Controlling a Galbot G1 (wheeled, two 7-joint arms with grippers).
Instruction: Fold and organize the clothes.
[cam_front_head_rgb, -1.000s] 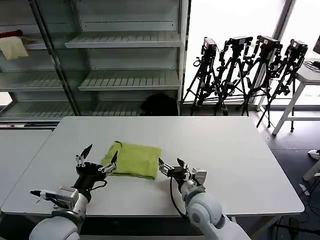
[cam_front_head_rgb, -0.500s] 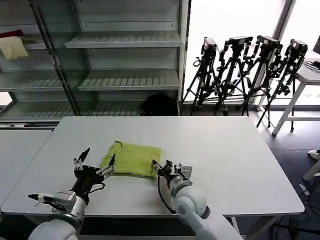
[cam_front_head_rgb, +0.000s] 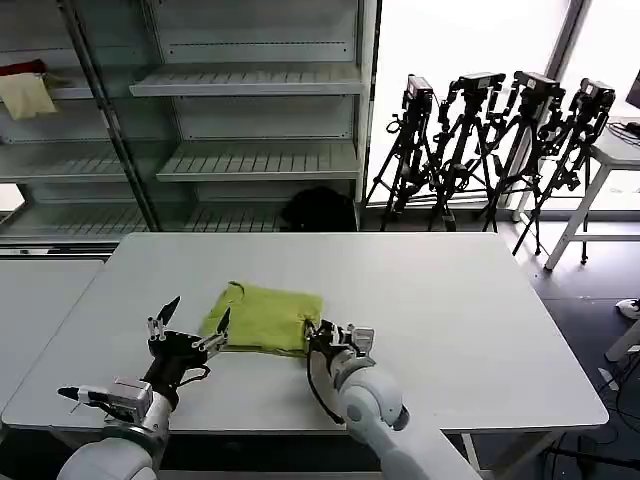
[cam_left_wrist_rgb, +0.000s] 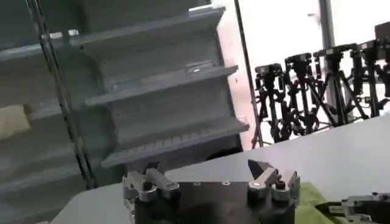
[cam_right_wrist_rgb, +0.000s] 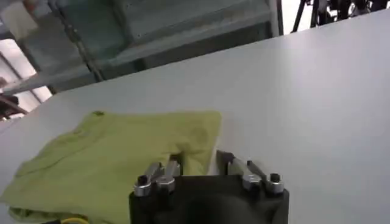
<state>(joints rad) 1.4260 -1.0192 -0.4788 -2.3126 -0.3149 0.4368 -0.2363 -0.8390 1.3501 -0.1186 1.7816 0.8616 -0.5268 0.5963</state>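
The lime-green T-shirt (cam_front_head_rgb: 265, 318) is lying on the white counter (cam_front_head_rgb: 450, 320) as a compact folded rectangle, between my two tools and just beyond their tips. My right tool (cam_front_head_rgb: 318, 334) is resting at the shirt's near right corner, its fingers standing narrowly apart, one at the cloth's edge and some of the cloth between them as they close; in the right wrist view the shirt (cam_right_wrist_rgb: 116, 158) is spreading directly ahead of this tool (cam_right_wrist_rgb: 195, 169), its far corner flat and its near hem slightly rumpled. My left tool (cam_front_head_rgb: 190, 322) is hovering just off the shirt's near left edge with its fingers spread wide and empty; in the left wrist view the tool (cam_left_wrist_rgb: 210, 181) is framing the shelving, with a sliver of green cloth (cam_left_wrist_rgb: 314, 198) beside one finger. I am judging the folding as largely done: the sleeves and body appear tucked in, and what seems left is a last squaring of the edges or moving the bundle to its place. Beyond the tools, grey shelf racks (cam_front_head_rgb: 250, 160) are standing behind the counter, a pale cloth (cam_front_head_rgb: 26, 95) is sitting on an upper shelf far off, and camera tripods (cam_front_head_rgb: 500, 150) are grouped well clear of my right tool. Nothing is standing between the tools and the shirt.
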